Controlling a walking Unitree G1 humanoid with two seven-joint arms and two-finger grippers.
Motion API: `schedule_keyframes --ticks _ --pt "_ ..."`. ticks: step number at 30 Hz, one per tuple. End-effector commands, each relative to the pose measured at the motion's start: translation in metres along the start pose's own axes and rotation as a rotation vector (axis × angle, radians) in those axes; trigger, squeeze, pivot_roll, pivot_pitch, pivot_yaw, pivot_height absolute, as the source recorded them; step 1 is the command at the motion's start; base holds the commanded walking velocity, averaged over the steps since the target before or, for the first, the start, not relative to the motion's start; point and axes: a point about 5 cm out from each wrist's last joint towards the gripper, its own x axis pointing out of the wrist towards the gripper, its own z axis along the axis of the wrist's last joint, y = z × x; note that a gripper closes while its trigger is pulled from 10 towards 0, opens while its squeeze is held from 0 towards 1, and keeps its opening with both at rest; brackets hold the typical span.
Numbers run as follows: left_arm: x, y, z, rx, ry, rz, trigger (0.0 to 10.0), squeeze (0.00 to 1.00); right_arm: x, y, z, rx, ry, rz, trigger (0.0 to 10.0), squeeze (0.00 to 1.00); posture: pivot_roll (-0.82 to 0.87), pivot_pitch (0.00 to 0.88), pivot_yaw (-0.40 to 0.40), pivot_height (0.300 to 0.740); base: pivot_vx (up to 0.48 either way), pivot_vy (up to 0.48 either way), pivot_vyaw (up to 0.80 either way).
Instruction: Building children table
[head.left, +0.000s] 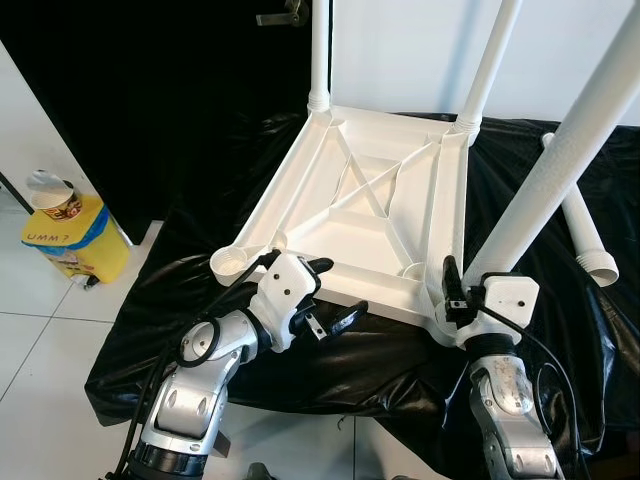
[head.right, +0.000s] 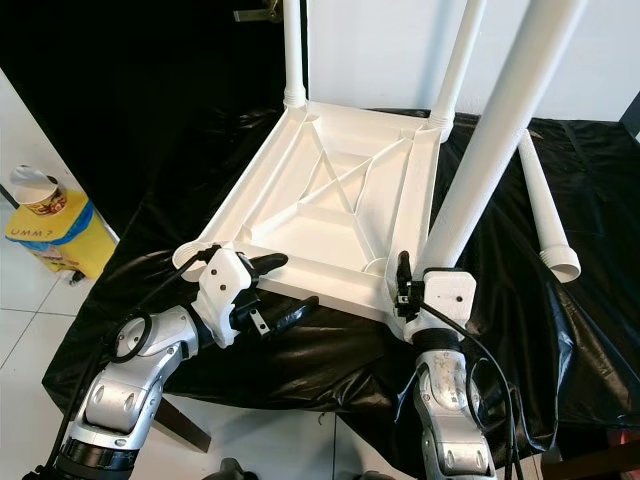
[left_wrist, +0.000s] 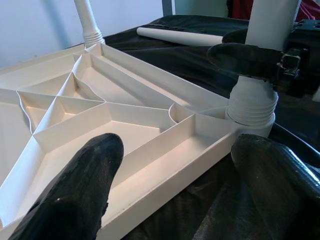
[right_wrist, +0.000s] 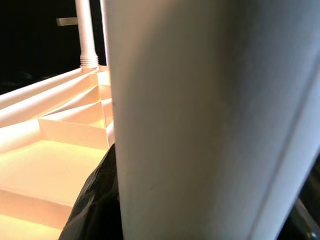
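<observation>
A white children's table top (head.left: 375, 195) lies upside down on a black sheet (head.left: 180, 300). Two white legs (head.left: 320, 50) stand in its far corners. A third leg (head.left: 560, 165) stands tilted in the near right corner socket, with my right gripper (head.left: 470, 282) shut on its lower end; the right wrist view has that leg (right_wrist: 210, 115) close up beside one black finger (right_wrist: 97, 200). My left gripper (head.left: 333, 293) is open astride the table's near rim (left_wrist: 165, 170), one finger inside the frame and one outside. The near left socket (head.left: 232, 262) holds no leg.
A fourth white leg (head.left: 585, 225) lies loose on the sheet to the right. A yellow box with a cup on it (head.left: 72, 235) stands on the white tiled floor at the left. A black door is behind.
</observation>
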Motion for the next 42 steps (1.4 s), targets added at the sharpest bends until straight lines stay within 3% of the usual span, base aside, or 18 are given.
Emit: schedule_keyframes --ticks 1,16,21,31,42 --pt "0.002 0.002 0.001 0.011 -0.005 0.049 10.0 0.00 -0.007 -0.021 -0.027 0.003 0.171 -0.118 10.0 0.00 -0.04 0.042 0.007 0.740 0.000 0.000 0.00" --pt "0.001 0.003 0.001 0.016 -0.008 0.060 10.0 0.00 -0.007 -0.029 -0.026 -0.032 0.148 -0.176 10.0 0.00 -0.03 0.042 -0.002 0.740 0.000 0.000 0.00" --pt "0.001 0.002 0.001 0.017 -0.010 0.064 10.0 0.00 -0.010 -0.044 -0.025 -0.053 0.147 -0.329 10.0 0.00 -0.04 0.045 -0.002 0.740 0.000 0.000 0.00" --pt "0.002 0.002 0.001 0.018 -0.011 0.061 10.0 0.00 -0.013 -0.064 -0.023 -0.059 0.157 -0.523 10.0 0.00 -0.04 0.058 0.003 0.740 0.000 0.000 0.00" --pt "0.003 0.003 0.001 0.019 -0.011 0.060 10.0 0.00 -0.008 -0.055 -0.019 -0.028 0.124 -0.464 10.0 0.00 -0.05 0.067 0.006 0.740 0.000 0.000 0.00"
